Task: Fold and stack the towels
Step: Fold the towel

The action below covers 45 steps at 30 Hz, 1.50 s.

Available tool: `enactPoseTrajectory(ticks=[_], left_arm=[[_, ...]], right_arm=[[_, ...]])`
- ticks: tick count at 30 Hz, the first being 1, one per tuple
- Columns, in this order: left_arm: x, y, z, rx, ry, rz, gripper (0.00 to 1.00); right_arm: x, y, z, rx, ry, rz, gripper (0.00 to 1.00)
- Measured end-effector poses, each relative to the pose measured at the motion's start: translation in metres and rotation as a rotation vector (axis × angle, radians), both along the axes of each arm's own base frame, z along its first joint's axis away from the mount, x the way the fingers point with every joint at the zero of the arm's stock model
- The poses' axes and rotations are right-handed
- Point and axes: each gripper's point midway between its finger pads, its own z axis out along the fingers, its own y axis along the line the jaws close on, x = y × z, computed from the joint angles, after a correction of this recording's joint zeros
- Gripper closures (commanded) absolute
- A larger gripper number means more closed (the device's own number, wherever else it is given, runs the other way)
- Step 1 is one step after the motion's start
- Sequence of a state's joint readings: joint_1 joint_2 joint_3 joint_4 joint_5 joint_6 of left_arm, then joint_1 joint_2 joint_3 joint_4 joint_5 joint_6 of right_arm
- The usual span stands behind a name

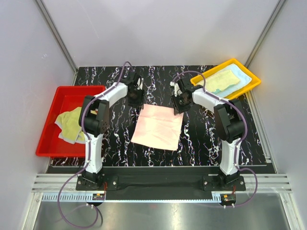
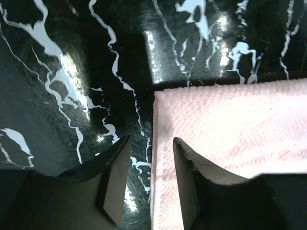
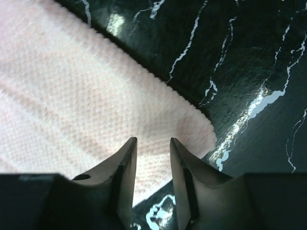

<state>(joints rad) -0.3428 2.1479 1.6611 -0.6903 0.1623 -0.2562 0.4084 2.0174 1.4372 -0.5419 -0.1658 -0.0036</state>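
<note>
Top external view puts a pink towel flat and unfolded on the middle of the bench. At its far edge, the left end effector sits at the far left corner and the right end effector at the far right corner. Each wrist view shows the jaws parted with nothing pinched. The left pair straddles the towel's side edge, one finger above cloth and one above the bench. The right pair hangs over the rounded corner.

To the left, a red tray holds a crumpled heap of towels, yellow-green with some paler cloth. At the far right, a yellow tray carries a stack, a yellow-green towel folded on a light blue one.

I judge two towels done, the pink one not yet begun, and the heap left to do. How many towels the heap contains is hard to tell, and whether any fingertip touches the cloth is unclear.
</note>
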Motion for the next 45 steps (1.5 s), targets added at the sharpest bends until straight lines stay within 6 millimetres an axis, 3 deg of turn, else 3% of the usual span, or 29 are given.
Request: enactPoseTrajectory(ticks=[6,10,15,21,26,32,34,38,40,45], left_arm=[[0.018,-0.006,0.032,-0.001,-0.077,-0.132,0.52],[0.036,-0.017,0.046,-0.025,-0.140,-0.216,0.52],[0.036,-0.022,0.028,-0.036,-0.109,-0.302,0.50],[0.034,-0.023,-0.004,-0.027,-0.036,-0.377,0.51],[0.040,-0.023,-0.002,-0.022,-0.054,-0.407,0.53],[0.042,-0.022,-0.006,-0.012,-0.056,-0.433,0.63],[0.043,-0.022,-0.006,-0.012,-0.058,-0.438,0.73],[0.045,-0.024,-0.008,-0.015,-0.062,-0.450,0.99],[0.046,-0.024,-0.008,-0.022,-0.059,-0.454,1.00],[0.046,-0.023,-0.008,-0.039,-0.050,-0.453,1.00]], right_arm=[[0.006,0.003,0.024,0.036,-0.012,0.117,0.55],[0.013,-0.012,0.027,0.065,0.003,0.136,0.55],[0.016,-0.029,0.015,0.083,0.065,0.171,0.55],[0.015,-0.026,0.000,0.088,0.120,0.242,0.58],[0.019,-0.029,-0.009,0.068,0.139,0.267,0.60],[0.021,-0.032,-0.010,0.052,0.133,0.298,0.64],[0.022,-0.034,-0.010,0.048,0.131,0.310,0.67],[0.024,-0.035,-0.012,0.045,0.129,0.337,0.86],[0.024,-0.035,-0.013,0.049,0.126,0.352,1.00],[0.025,-0.034,-0.013,0.056,0.116,0.384,1.00]])
